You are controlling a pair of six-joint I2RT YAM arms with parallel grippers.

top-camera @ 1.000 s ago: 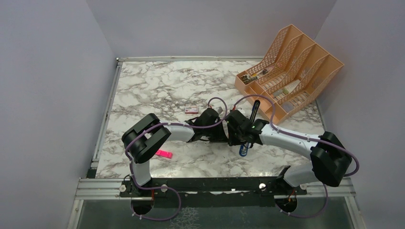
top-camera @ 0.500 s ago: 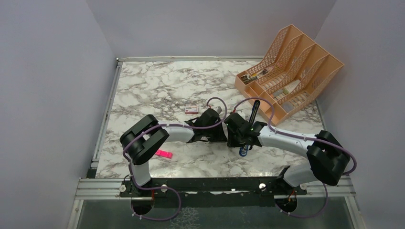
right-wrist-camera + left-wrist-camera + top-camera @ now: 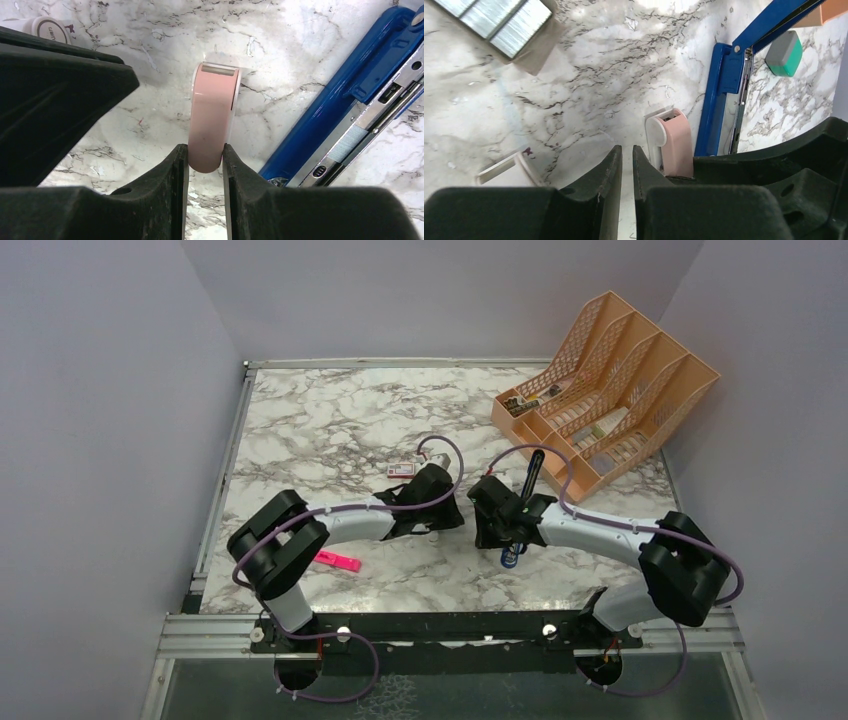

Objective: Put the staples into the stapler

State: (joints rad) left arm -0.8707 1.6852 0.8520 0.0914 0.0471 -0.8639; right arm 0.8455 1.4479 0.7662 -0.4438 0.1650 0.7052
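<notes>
Right gripper clamped on a pale pink object; left gripper nearly closed and holding nothing.

The right gripper [image 3: 204,150] has both fingers pressed against the near end of the pale pink object [image 3: 214,107], which stands on the marble table [image 3: 330,420]. The left gripper [image 3: 627,150] hangs just left of it, its fingers drawn almost together with only a thin slit between them and nothing in it. The staples [image 3: 506,22], silver strips, lie in their open box tray on the table, to the far left of the left gripper and apart from it. The stapler [image 3: 719,105], blue and swung open with its metal channel exposed, lies just right of the pink object. A bright pink highlighter [image 3: 338,562] lies near the left arm.
</notes>
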